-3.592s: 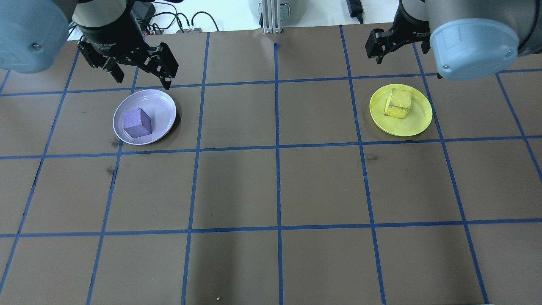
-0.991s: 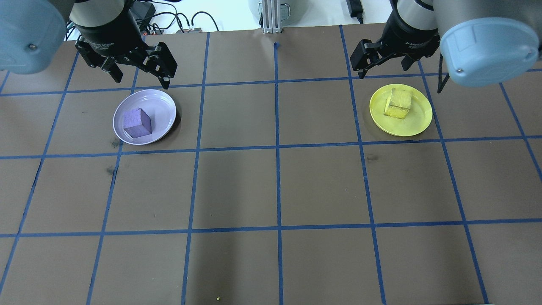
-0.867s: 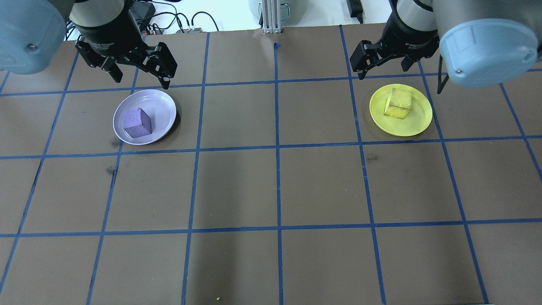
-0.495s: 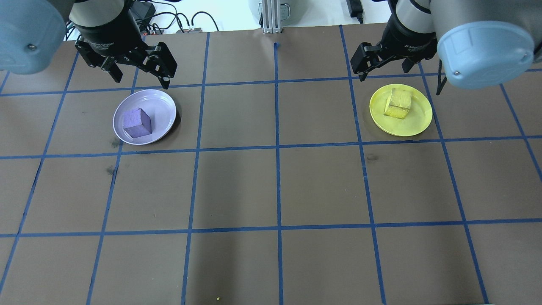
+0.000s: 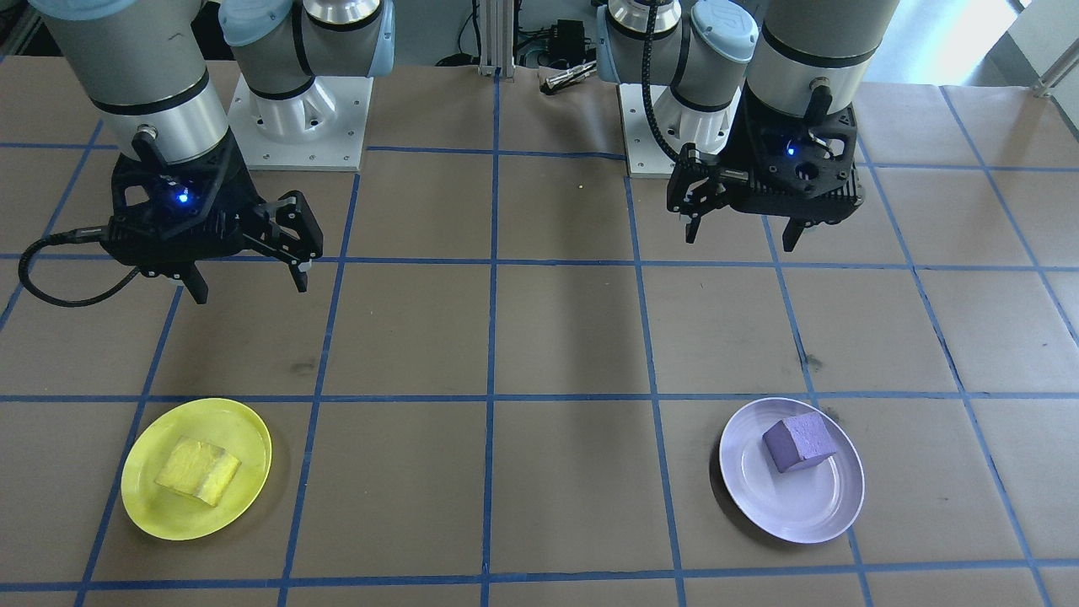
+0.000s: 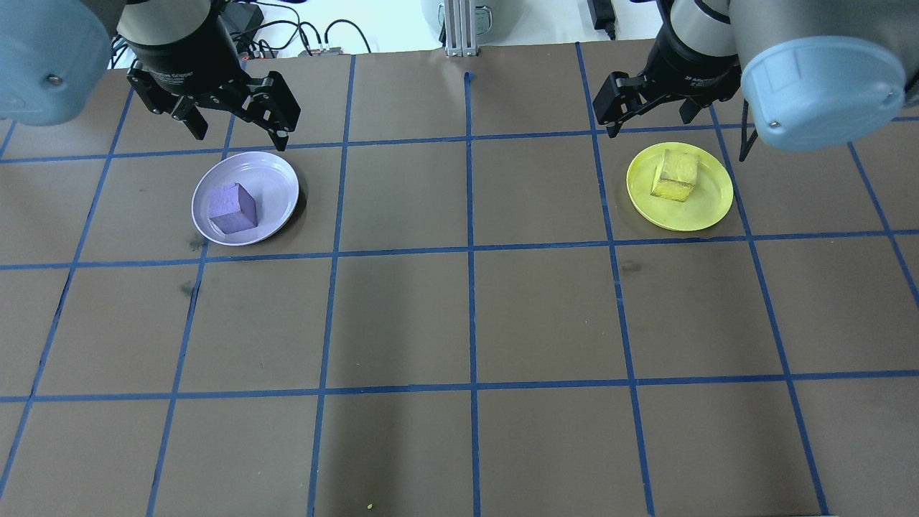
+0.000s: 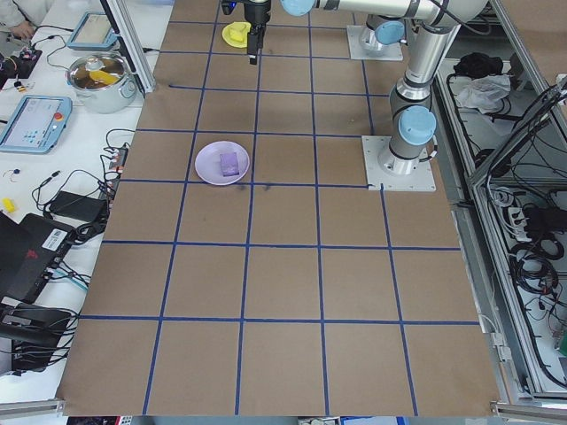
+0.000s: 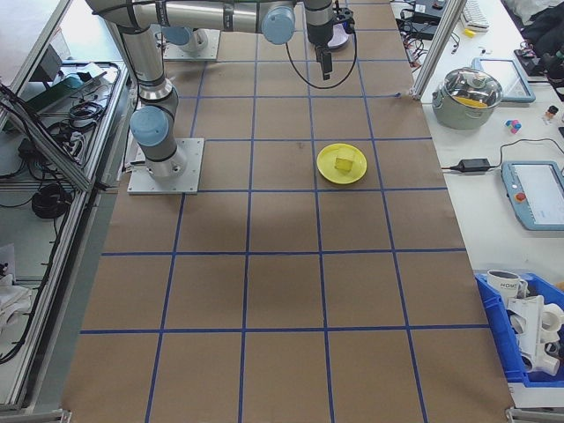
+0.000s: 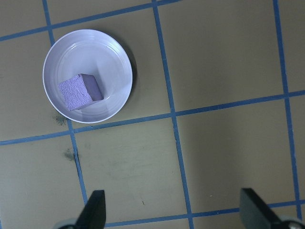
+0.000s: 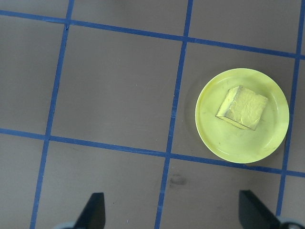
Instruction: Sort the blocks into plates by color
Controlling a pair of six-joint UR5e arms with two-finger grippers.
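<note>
Blocks are lying in matching plates: we are seeing the purple block (image 6: 232, 207) in the lavender plate (image 6: 276, 179), just beyond our left hand (image 6: 240, 133), and the yellow block (image 6: 675, 176) in the yellow plate (image 6: 711, 205), just beyond our right hand (image 6: 650, 122). Both hands are hanging wide and empty above the desk (image 6: 459, 323).

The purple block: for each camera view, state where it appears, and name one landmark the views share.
Exterior front-facing: purple block, lower right.
Overhead exterior, upper left.
Exterior left, upper left of centre.
Exterior right: not in it.
Left wrist-mounted, upper left.
Right wrist-mounted: not in it.
Shared landmark: the lavender plate it sits in.
</note>
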